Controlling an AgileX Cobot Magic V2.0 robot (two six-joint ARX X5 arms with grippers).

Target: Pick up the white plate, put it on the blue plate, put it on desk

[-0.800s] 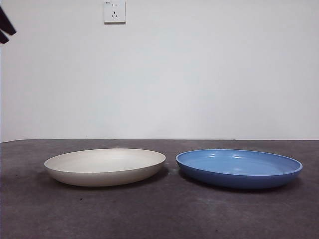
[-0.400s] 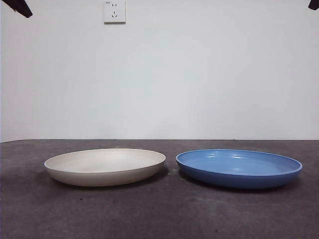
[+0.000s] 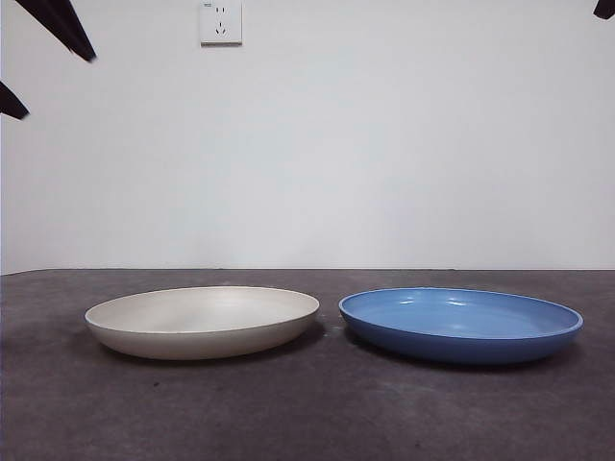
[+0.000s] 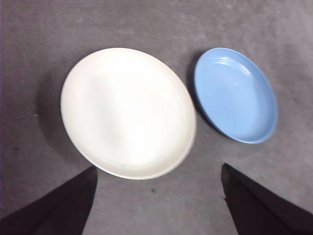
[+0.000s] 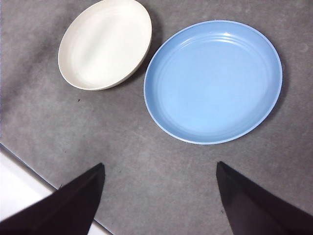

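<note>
The white plate lies on the desk at the left, with the blue plate right beside it; their rims are close, a small gap between. Both are empty. My left gripper is open high at the top left corner, above and to the left of the white plate. In the left wrist view the gripper hangs well above the white plate and the blue plate. My right gripper is open, high above the blue plate; only a black tip shows at the top right.
A white wall with a socket stands behind the desk. The right wrist view shows the desk's edge and a pale floor strip near the white plate.
The left gripper's jaws have come lower and further into the top left corner, spread apart. The plates have not moved; the right gripper has opened, and its tip has come into view.
</note>
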